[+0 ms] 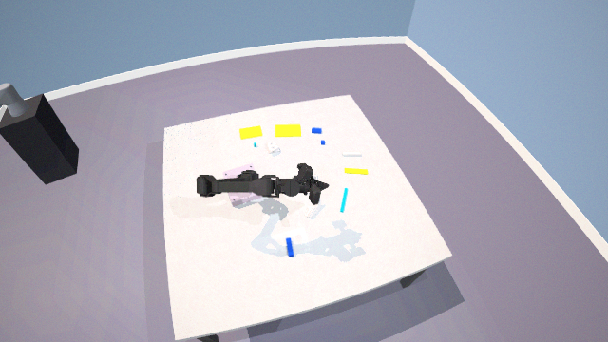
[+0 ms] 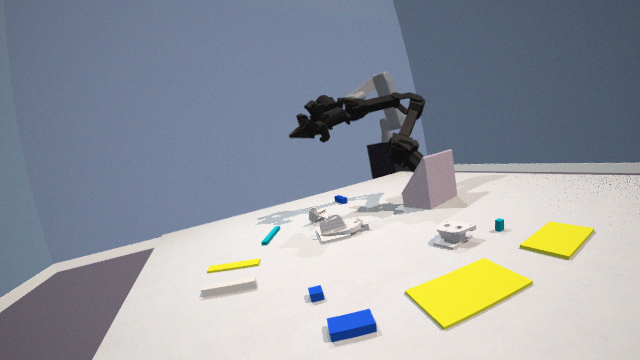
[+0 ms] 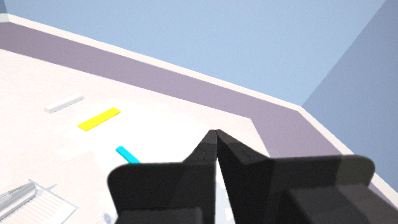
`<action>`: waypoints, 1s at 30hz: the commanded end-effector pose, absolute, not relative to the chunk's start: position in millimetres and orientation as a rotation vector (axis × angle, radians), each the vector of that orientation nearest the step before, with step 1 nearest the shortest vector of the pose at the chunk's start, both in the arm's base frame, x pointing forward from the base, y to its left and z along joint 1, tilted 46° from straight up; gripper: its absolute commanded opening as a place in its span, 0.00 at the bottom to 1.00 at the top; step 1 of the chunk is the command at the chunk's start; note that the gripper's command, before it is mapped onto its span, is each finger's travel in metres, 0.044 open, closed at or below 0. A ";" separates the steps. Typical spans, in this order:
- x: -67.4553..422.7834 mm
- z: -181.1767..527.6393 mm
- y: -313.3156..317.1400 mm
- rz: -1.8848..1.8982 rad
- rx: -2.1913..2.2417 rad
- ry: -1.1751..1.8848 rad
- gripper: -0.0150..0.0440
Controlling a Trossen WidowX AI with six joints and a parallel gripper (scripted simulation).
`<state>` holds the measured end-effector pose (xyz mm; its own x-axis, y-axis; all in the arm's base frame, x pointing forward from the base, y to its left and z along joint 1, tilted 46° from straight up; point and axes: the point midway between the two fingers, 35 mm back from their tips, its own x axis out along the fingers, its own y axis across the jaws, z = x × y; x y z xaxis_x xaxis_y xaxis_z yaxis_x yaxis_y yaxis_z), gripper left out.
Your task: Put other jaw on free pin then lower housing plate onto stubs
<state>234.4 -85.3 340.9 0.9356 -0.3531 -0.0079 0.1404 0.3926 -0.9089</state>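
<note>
My gripper point(image 1: 327, 185) point(image 2: 291, 136) point(image 3: 214, 134) is shut and empty, with its fingertips together, high above the table. A white base point(image 2: 336, 238) point(image 3: 60, 205) lies below it, mostly hidden by the arm in the top view. A white jaw point(image 2: 332, 225) point(image 3: 18, 197) is on the base; its pin and the free pin cannot be made out. The other white jaw point(image 1: 315, 211) point(image 2: 317, 215) lies on the table beside the base, apart from it. The white housing plate point(image 1: 272, 146) point(image 2: 455, 227), with two dark holes in its top, stands apart from the base.
A pink block point(image 1: 244, 196) point(image 2: 441, 179) stands by the arm's base. Around lie yellow slabs point(image 1: 288, 130) point(image 2: 470, 292), a yellow bar point(image 1: 356, 171) point(image 3: 99, 119), a white bar point(image 2: 229, 287) point(image 3: 64, 104), a cyan bar point(image 1: 344, 199) point(image 2: 271, 235), a cyan block point(image 2: 499, 224) and blue blocks point(image 1: 290, 247) point(image 2: 352, 325).
</note>
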 end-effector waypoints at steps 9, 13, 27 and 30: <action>261.7 288.7 -103.7 -0.256 -0.983 0.521 0.25; 267.2 271.1 -108.0 -0.243 -0.947 0.624 0.25; 276.1 211.2 -117.7 -0.215 -0.861 0.990 0.25; 276.7 199.5 -118.1 -0.212 -0.850 1.063 0.25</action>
